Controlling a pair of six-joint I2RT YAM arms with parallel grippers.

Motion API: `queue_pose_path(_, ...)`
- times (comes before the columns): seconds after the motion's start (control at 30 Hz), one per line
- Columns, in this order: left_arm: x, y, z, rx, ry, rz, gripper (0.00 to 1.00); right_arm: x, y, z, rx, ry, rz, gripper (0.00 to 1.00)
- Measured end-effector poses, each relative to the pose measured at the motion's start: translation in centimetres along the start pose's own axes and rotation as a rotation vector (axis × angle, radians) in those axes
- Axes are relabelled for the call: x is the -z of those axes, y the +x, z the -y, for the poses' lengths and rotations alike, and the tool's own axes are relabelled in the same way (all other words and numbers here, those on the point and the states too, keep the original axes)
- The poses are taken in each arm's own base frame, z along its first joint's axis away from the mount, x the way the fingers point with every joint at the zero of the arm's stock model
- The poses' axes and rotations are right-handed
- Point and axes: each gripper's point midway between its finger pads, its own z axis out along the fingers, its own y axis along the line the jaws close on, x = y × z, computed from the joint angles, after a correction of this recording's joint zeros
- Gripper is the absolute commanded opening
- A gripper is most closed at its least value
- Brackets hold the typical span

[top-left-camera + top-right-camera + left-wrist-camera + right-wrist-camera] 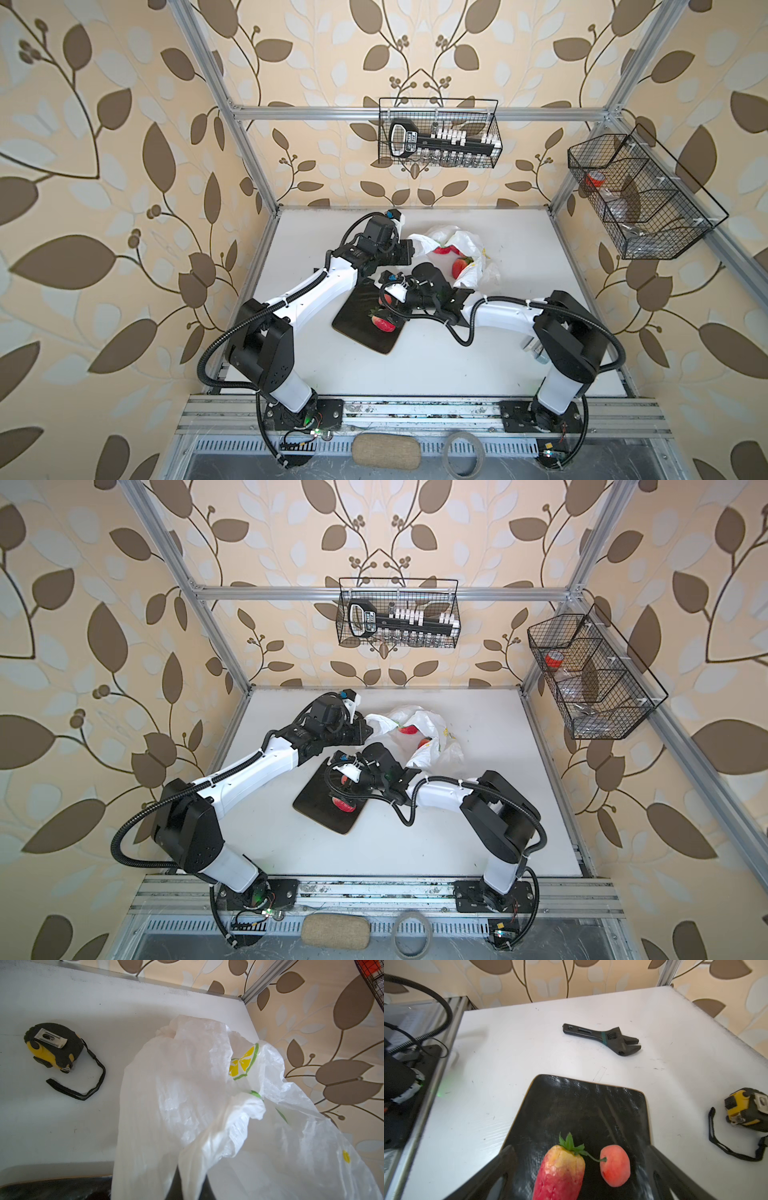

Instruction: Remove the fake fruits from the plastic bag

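The bag (467, 245) lies crumpled and open at the back of the counter (519, 340). Both top views show two red fruits (459, 267) inside it. They look like strawberries, though the plastic hides too much to be sure. The left gripper (188, 1185) is clamped on the bag's left edge. In the left wrist view the white film fills the middle of the frame and hides whatever is inside.

Just in front of the bag lies a black mat (583, 1105). On it a strawberry (560, 1172) and a round fruit (615, 1165) lie side by side. They sit between the fingers of the right gripper (580, 1147), which stand wide apart and touch neither. From above, the right arm covers most of that pair.

Only the wrist views show a tape measure (54, 1047) and a wrench (602, 1038), both on the bare counter near the mat. In the top views the left arm covers them.
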Motion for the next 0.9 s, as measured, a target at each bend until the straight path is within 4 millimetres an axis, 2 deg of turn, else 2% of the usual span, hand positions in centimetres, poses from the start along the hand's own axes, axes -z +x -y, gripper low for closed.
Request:
queue_pose_path(0.2, 0.0, 0.0, 0.0, 0.000, -0.002, 0.002, 0.00, 3.2, -1.5, -0.8, -0.014, 0.006, 0.061, 0.92)
queue_pose_path(0.43, 0.0, 0.0, -0.1, 0.001, -0.008, 0.003, 0.00, 6.2, -0.9, -0.8, -0.084, 0.057, 0.093, 0.90)
queue_pose_path(0.53, 0.0, -0.1, -0.5, 0.002, -0.026, 0.008, 0.00, 8.2, -0.8, 0.3, -0.135, 0.131, 0.112, 0.90)
queue_pose_path(0.73, 0.0, -0.1, -0.7, 0.003, -0.040, 0.012, 0.00, 13.8, -3.5, 3.6, -0.275, 0.313, 0.233, 0.92)
queue_pose_path(0.9, 0.1, -0.3, -1.0, 0.005, -0.048, 0.017, 0.00, 17.6, -4.4, 6.2, -0.428, 0.428, 0.286, 0.90)
